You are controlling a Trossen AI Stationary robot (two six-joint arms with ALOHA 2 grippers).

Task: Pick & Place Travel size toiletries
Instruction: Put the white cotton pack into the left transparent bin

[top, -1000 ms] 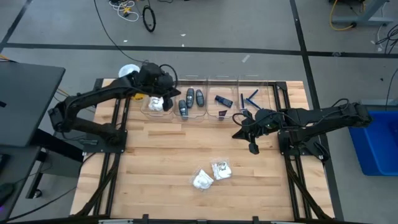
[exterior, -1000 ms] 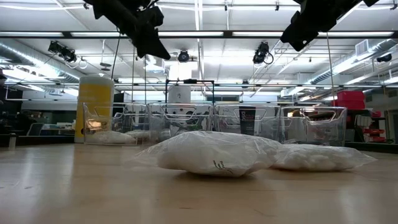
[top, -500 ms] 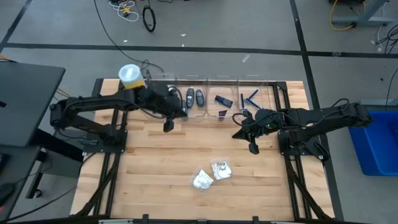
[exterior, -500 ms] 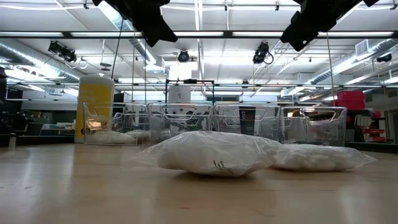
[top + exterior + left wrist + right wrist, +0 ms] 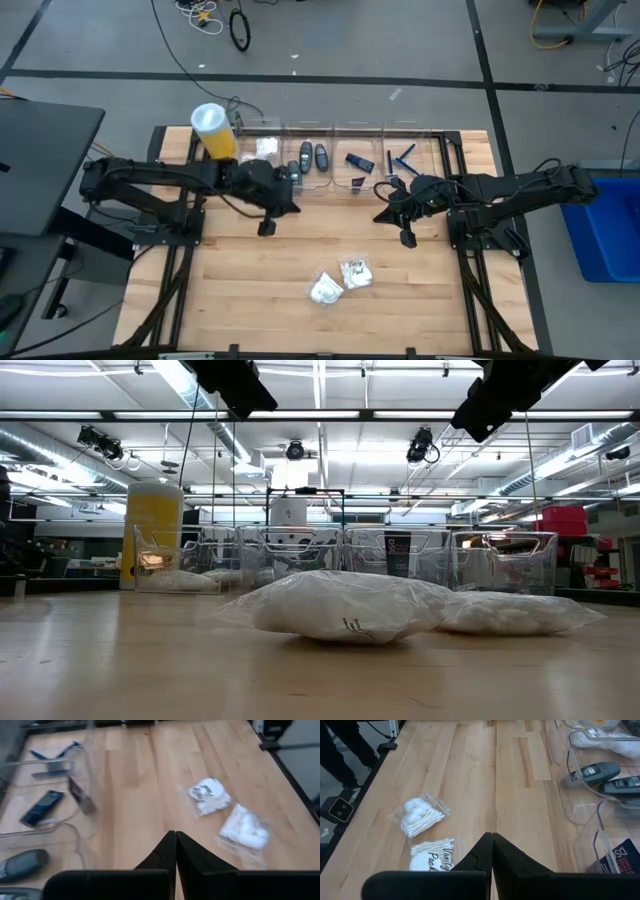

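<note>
Two small white plastic packets [image 5: 325, 290] [image 5: 355, 273] lie flat on the wooden table toward its near edge; the left wrist view shows them as well [image 5: 210, 795] [image 5: 245, 827]. Clear bins [image 5: 335, 158] along the far edge hold a white packet [image 5: 265, 148], dark grey oval pieces [image 5: 312, 158], a dark rectangular piece [image 5: 360, 162] and blue razors [image 5: 403, 155]. My left gripper [image 5: 267, 226] hangs shut and empty above the table, just in front of the bins. My right gripper [image 5: 407, 238] hangs shut and empty at mid-right.
A tall yellow cylinder with a white lid [image 5: 213, 130] stands at the far left corner beside the bins. Bare wood [image 5: 250, 290] lies between the grippers and the packets. Black frame rails [image 5: 180, 270] run along both table sides.
My left gripper has swung from above the far-left bin toward the table's near edge, staying shut and empty. It now hangs in front of the bins. The yellow cylinder, hidden by the arm before, shows again.
</note>
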